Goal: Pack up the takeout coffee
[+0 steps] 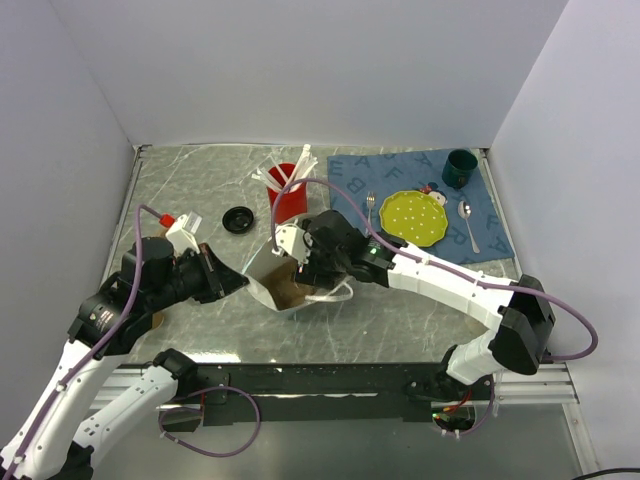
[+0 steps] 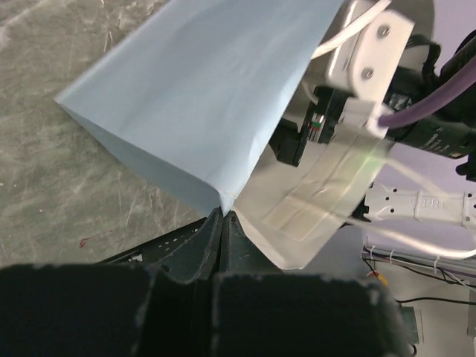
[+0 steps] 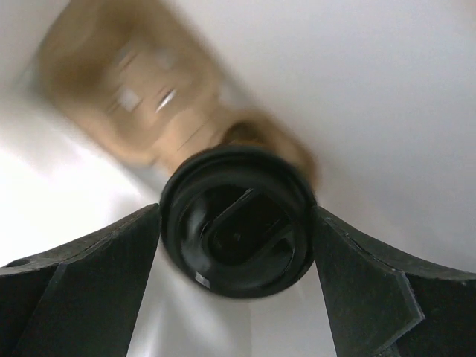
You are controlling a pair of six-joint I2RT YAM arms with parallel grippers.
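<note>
Top view looks down over the table (image 1: 200,180); both wrist views sit close at the bag (image 1: 262,272).

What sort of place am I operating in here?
Probably a walled-in test bench staged as a café counter: plain white walls box in the tabletop, which holds a red cup of utensils, a white paper bag and a blue placemat with a plate.

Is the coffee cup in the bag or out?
In. The right wrist view shows the coffee cup, lid on, with the white bag all around it.
</note>
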